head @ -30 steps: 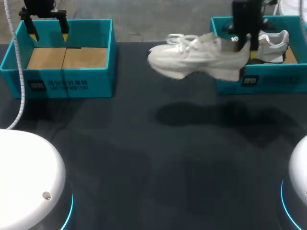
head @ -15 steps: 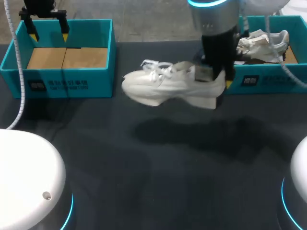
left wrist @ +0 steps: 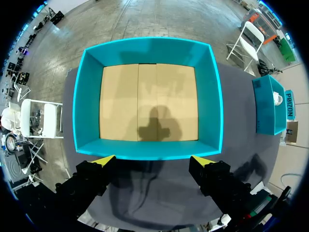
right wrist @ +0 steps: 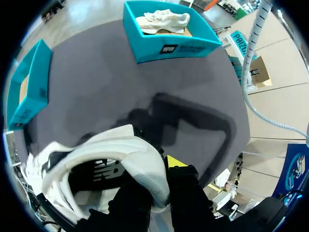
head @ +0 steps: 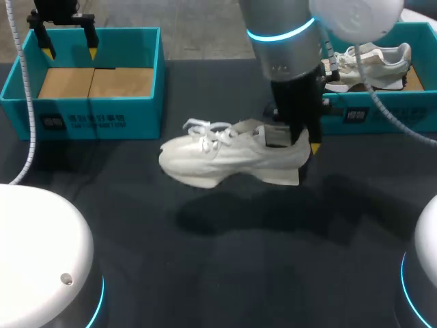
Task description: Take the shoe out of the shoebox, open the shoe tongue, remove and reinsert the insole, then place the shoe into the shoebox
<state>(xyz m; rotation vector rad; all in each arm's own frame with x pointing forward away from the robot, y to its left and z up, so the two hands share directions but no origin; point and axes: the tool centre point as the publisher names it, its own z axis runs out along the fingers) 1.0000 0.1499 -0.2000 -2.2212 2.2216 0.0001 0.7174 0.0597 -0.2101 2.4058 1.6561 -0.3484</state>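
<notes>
Head view: the dark desk (head: 205, 273) is carrying 2 teal cardboard shoeboxes, the right shoebox (head: 382, 116) holding a pale second shoe (head: 372, 65). A white laced shoe (head: 218, 160) is hanging over the desk's middle, its heel clamped between the right fingers (right wrist: 176, 162). The left fingers (head: 92, 48) are standing apart above the left shoebox (head: 89, 116).

Heel of shoe (head: 222, 159) in right pincer (head: 296, 145)

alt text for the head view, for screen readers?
The right gripper holds a white shoe by its heel over the dark table. A second shoe lies in the teal shoebox behind; the left gripper hangs open over the other teal box.
</notes>
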